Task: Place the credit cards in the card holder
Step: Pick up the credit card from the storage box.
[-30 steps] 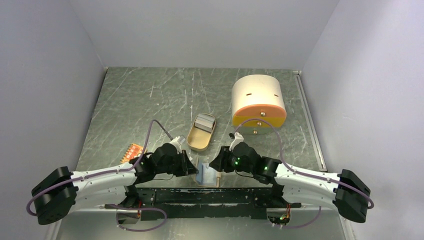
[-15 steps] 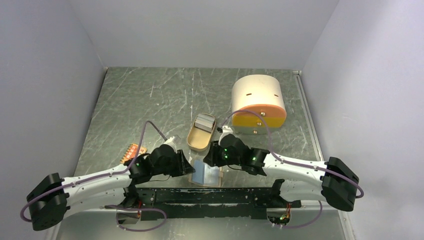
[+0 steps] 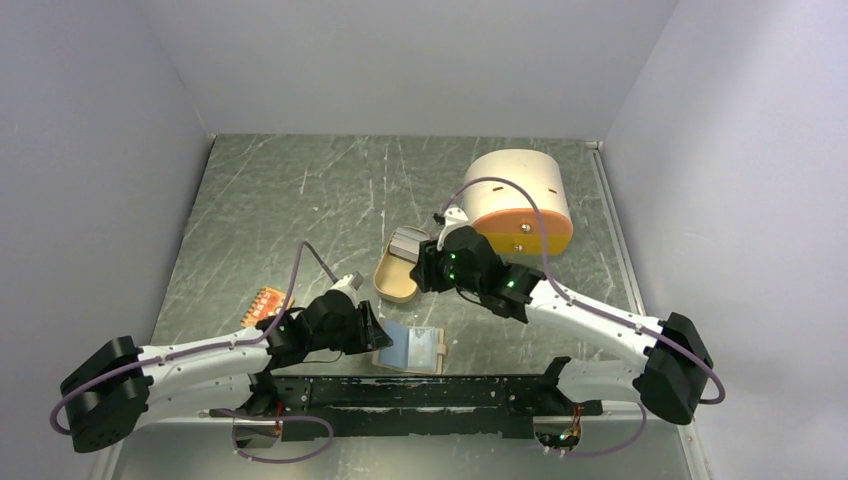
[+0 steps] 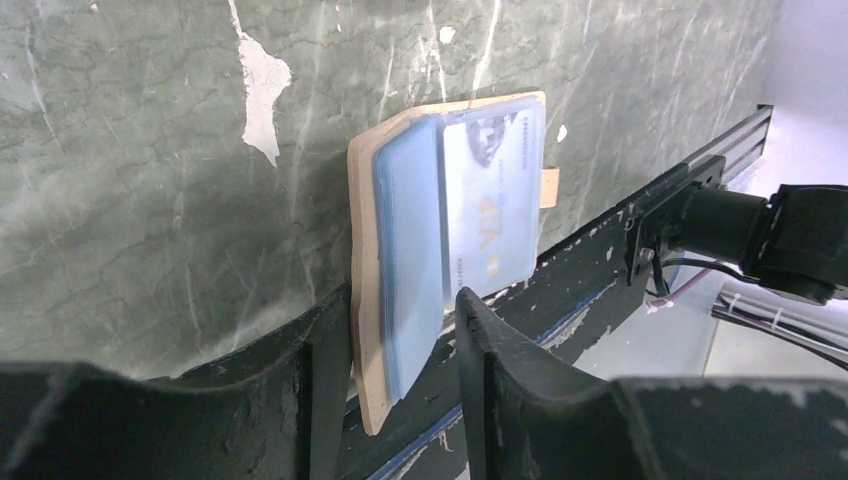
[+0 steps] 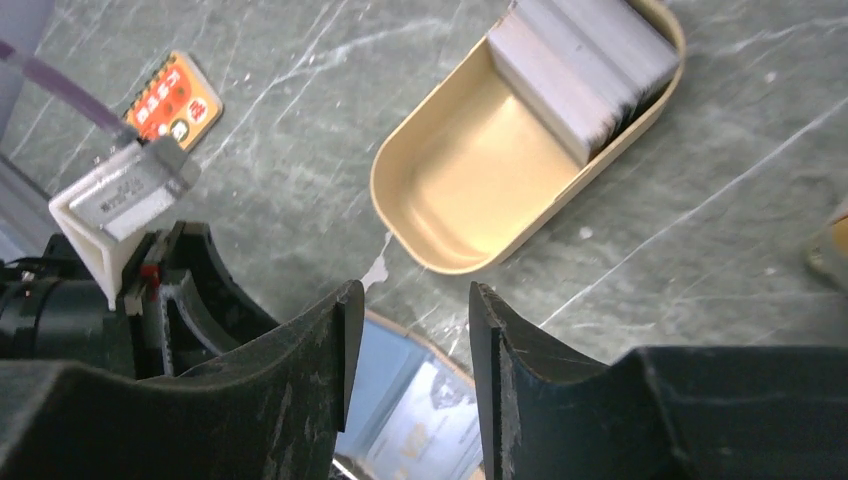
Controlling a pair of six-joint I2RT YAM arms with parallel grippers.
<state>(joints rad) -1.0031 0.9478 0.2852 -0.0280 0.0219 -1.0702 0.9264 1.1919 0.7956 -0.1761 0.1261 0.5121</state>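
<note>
Card holder (image 4: 362, 250) lay open, cards (image 4: 480, 210) tucked inside; left gripper (image 4: 398, 310) straddled its edge slackly, right gripper (image 5: 412, 300) hung open over the tin (image 5: 450, 180), likely for another card.

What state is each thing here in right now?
Holder, lying flat, open.
Cards, tucked inside the holder.
Tray, holding a grey stack at one end.
Box, upright.
Orange piece, lying flat.
Left arm, jaws open around the holder's edge.
Right arm, jaws open, empty, by the tray.
</note>
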